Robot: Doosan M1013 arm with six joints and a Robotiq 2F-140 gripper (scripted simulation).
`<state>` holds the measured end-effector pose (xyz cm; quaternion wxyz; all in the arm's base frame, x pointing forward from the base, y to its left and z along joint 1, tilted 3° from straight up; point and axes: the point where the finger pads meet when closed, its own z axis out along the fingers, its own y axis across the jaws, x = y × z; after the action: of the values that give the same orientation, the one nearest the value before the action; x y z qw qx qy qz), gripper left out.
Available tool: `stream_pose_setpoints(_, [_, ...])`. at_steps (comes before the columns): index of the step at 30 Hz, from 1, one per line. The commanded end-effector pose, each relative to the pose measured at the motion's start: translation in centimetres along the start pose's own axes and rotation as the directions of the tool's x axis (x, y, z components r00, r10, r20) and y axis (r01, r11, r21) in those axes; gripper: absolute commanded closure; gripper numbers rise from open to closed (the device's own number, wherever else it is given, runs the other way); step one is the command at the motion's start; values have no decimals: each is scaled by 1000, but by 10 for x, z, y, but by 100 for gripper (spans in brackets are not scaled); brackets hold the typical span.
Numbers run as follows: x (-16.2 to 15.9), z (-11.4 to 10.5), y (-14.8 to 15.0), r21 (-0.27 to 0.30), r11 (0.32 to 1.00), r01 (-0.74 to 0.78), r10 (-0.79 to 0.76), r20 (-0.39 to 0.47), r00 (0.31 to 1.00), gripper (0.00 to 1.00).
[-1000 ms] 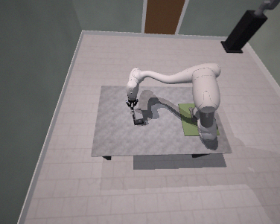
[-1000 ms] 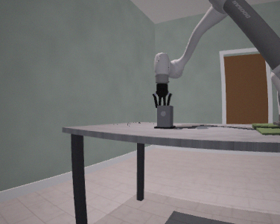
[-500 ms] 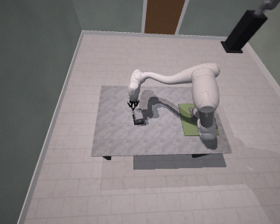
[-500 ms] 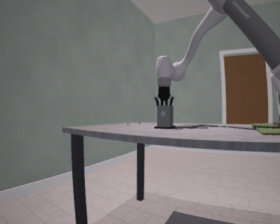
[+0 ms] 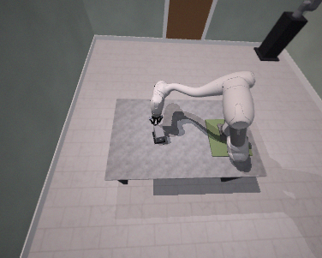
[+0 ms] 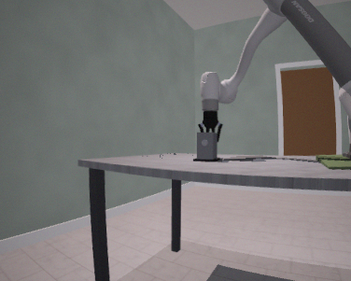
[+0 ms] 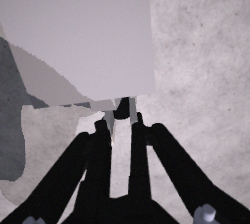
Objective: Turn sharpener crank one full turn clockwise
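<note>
The grey pencil sharpener point(image 6: 206, 147) stands on a dark base on the table; it also shows in the overhead view point(image 5: 159, 135) and fills the top of the wrist view point(image 7: 81, 50). My gripper point(image 6: 210, 130) points straight down, low behind the sharpener's top. In the wrist view my fingers are shut on the dark crank knob point(image 7: 121, 110), which sits just below the sharpener's edge between the pale finger pads. The crank arm is mostly hidden by the sharpener body.
A green mat point(image 5: 220, 138) lies under the arm's base point(image 5: 238, 147) at the table's right. The table's left edge point(image 6: 88, 162) is some way from the sharpener. A door point(image 6: 307, 111) stands in the far wall.
</note>
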<state>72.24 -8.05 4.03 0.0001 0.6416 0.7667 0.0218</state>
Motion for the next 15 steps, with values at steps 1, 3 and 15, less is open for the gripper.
stream_pose_setpoints(1, [0,0,-4,0,1000,0,0,0,1000,100])
stream_pose_setpoints(3, [0,1,-7,0,1000,0,0,0,1000,100])
stream_pose_setpoints(15, [0,0,-17,0,1000,0,0,0,1000,100])
